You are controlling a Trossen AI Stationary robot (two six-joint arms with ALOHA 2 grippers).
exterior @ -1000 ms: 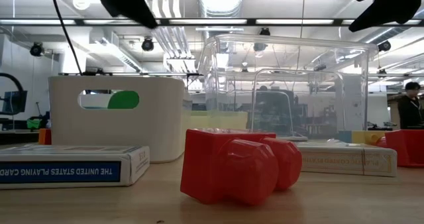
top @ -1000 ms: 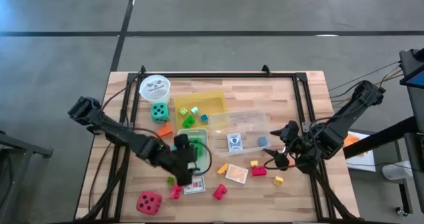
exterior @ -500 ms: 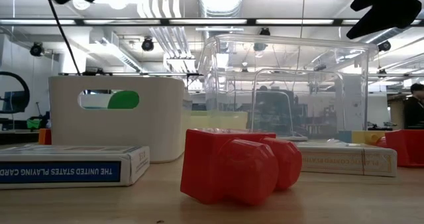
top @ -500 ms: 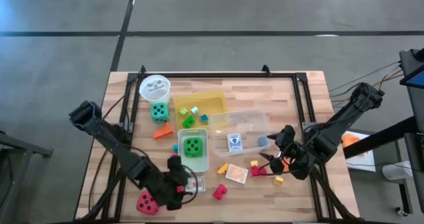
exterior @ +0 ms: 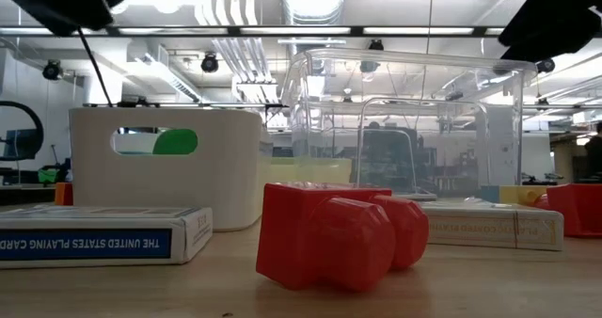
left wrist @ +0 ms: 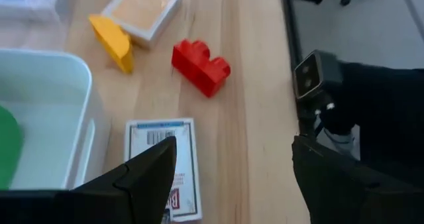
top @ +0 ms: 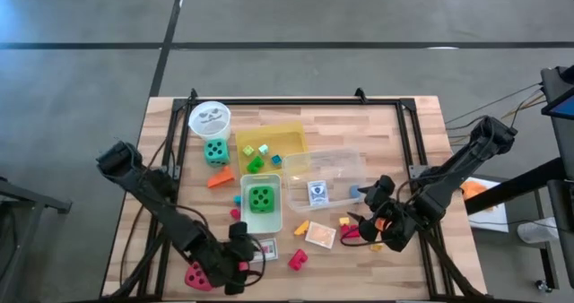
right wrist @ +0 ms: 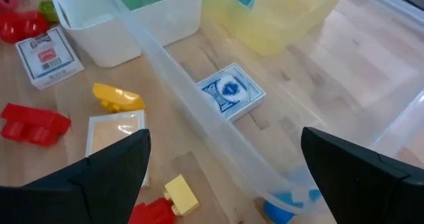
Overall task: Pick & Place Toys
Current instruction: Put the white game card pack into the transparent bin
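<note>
Glossy lumpy red plastic block (exterior: 339, 235) on wood-plank bench (top: 413, 142), beside card pack (exterior: 99, 233) marked "THE UNITED STATES PLAYING CARD CO". Left hand (left wrist: 232, 164) & right hand (right wrist: 225, 159): part open & wide, both empty.

We see a wooden table (top: 395, 128). On it sit a white cup (top: 209, 118), a teal die (top: 215, 150), a yellow tray (top: 289, 136), a clear box (top: 339, 162) and a white bin (top: 274, 215). An orange block (top: 218, 177) lies near the teal die. A red die (top: 201, 274) sits at the front edge. A card pack (top: 264, 251) lies just in front of the bin. Near it we see a red block (top: 297, 260), a yellow block (top: 301, 227) and a second pack (top: 320, 235).
</note>
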